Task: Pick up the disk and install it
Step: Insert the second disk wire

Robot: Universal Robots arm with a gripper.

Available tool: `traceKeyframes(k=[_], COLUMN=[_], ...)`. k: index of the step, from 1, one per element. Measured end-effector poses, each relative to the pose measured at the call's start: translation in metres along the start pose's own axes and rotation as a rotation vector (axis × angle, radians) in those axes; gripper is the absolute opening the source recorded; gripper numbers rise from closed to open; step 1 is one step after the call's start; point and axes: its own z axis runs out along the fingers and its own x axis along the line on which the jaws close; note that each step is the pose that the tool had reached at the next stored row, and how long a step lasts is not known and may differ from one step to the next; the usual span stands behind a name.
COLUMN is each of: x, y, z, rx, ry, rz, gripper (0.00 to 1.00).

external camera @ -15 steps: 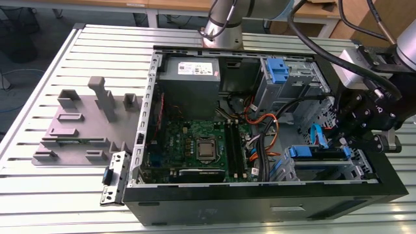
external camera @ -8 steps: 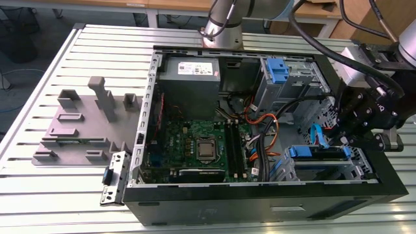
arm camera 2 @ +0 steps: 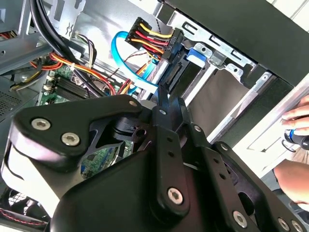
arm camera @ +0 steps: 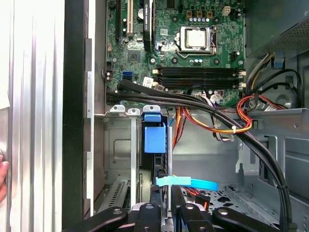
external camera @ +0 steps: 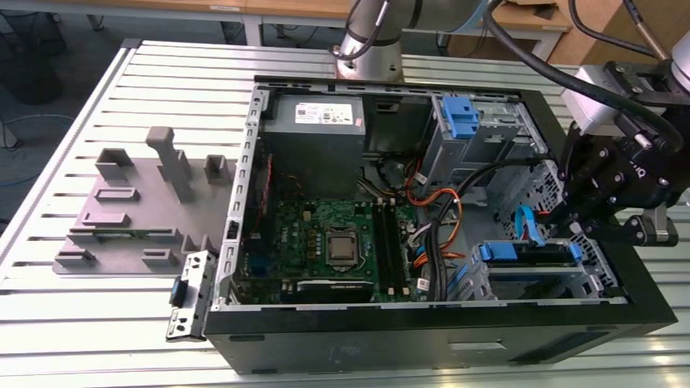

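The one disk (external camera: pixel 531 252) sits in the drive cage at the case's front corner, on the exterior view's right. My gripper (external camera: pixel 587 217) hangs just above it; I cannot tell its grip. One motherboard (external camera: pixel 329 242) lies nearby.

The disk (external camera: pixel 525 252), blue-railed, apparently sits edge-up in the case's lower drive cage.
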Motion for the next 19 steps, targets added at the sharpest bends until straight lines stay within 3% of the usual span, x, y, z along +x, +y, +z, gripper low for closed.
traceKeyframes(k=[5,10,19], x=[-0.0014,-0.0087,-0.0123], y=[-0.0002,-0.0016,-0.0169], z=[-0.0001,0.0003,0.0023], rx=[0.0000,0.0000,0.0000], ry=[0.0002,0.0002,0.0000], rz=[0.000,0.000,0.000], gripper=[0.24,0.24,0.24])
